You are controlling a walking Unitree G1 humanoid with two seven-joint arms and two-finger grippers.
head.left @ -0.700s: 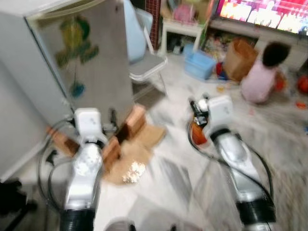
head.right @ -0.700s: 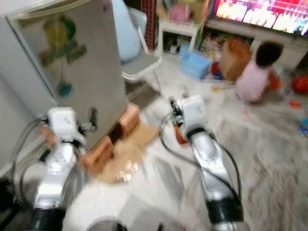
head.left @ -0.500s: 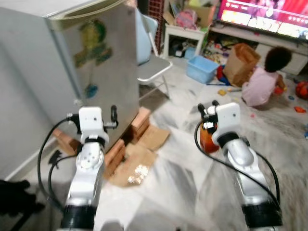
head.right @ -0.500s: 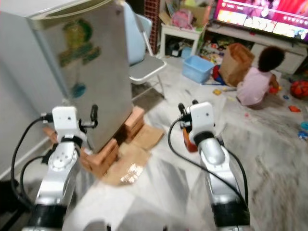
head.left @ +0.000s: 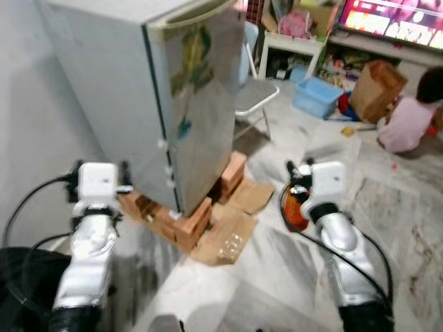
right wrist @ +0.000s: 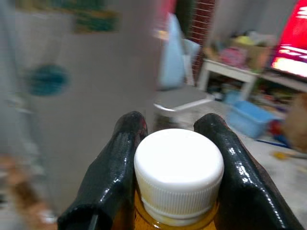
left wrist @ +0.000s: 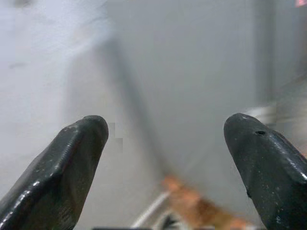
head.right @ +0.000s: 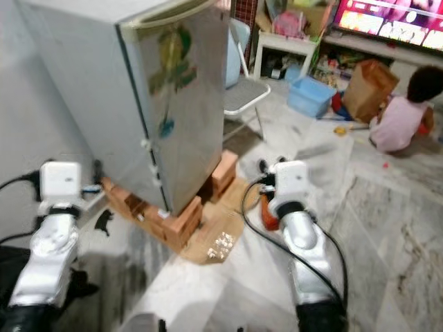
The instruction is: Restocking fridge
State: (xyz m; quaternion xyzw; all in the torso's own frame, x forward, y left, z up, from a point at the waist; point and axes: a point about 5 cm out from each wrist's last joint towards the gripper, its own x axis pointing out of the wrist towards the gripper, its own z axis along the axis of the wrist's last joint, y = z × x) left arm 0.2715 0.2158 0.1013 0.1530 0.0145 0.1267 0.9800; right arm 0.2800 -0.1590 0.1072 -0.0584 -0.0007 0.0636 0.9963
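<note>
Compared with the frames of a moment ago, the camera is seen to have swung leftward, so that the grey metal fridge with stickers on its door [head.left: 187, 104] is now set nearer the middle and its side wall is shown; that shift is judged to be the robot's turning, not a move of the things. The fridge door is shut, and the cabinet is raised on stacked red bricks [head.left: 190, 218], with flattened brown cardboard [head.left: 228, 228] laid on the marble floor [head.left: 277, 290] just beside them.

An orange bottle with a white ribbed cap [right wrist: 178, 167] is clamped at the neck by the right gripper [right wrist: 178, 165], its fingers [right wrist: 115, 167] closed against both sides of the cap; the bottle is carried upright, presumably so that it can be shelved once the door is opened. The left gripper [left wrist: 165, 158] is spread wide and holds nothing, facing the fridge's side wall, probably kept free for the door.

Open floor lies between the robot and the fridge front. A white folding chair [head.left: 252, 97] stands near the door's far edge, and a person [head.left: 408, 114] sits well apart on the floor.
</note>
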